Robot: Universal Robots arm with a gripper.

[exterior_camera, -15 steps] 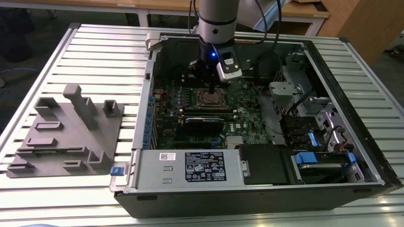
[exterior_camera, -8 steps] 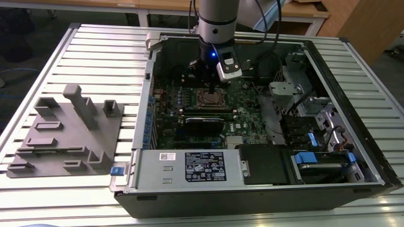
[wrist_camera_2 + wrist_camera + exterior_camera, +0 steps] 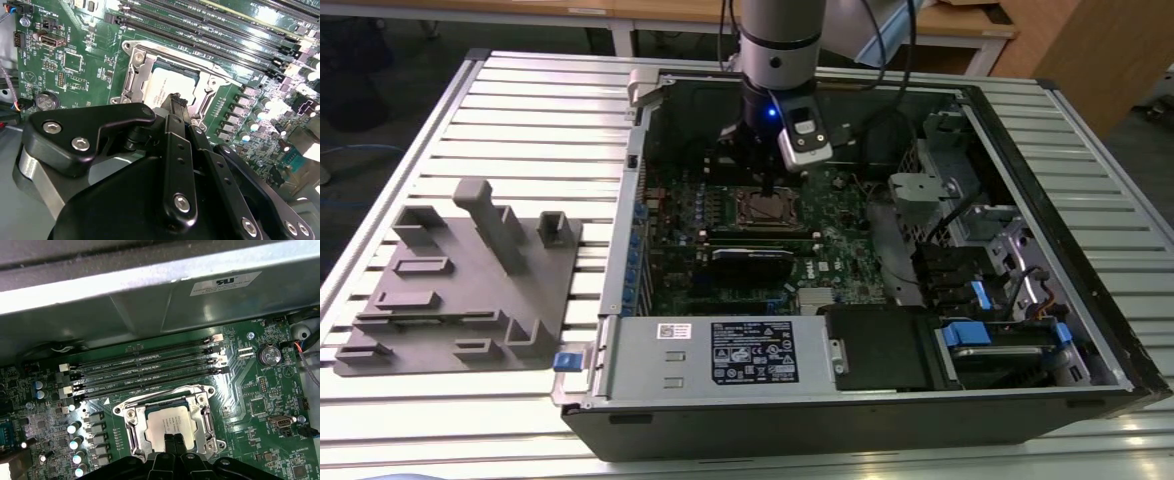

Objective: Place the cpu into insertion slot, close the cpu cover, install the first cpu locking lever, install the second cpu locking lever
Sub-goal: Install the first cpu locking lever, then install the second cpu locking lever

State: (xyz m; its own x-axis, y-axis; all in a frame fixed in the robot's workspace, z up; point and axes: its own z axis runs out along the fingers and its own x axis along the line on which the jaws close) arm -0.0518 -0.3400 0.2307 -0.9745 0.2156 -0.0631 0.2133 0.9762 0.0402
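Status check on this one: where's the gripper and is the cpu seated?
Gripper low over the socket, fingers together. Cpu sits in the insertion slot, cpu cover down around it. Nothing in the way.

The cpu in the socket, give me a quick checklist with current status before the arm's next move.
1. cpu lies in the insertion slot: ok.
2. cpu cover down over the chip: ok, frame lies around it.
3. Locking levers latched: cannot tell.
4. gripper over the socket: ok, tips at the chip's edge.
5. Fingers closed together: ok.
6. Memory slots beside the socket free of the arm: ok.
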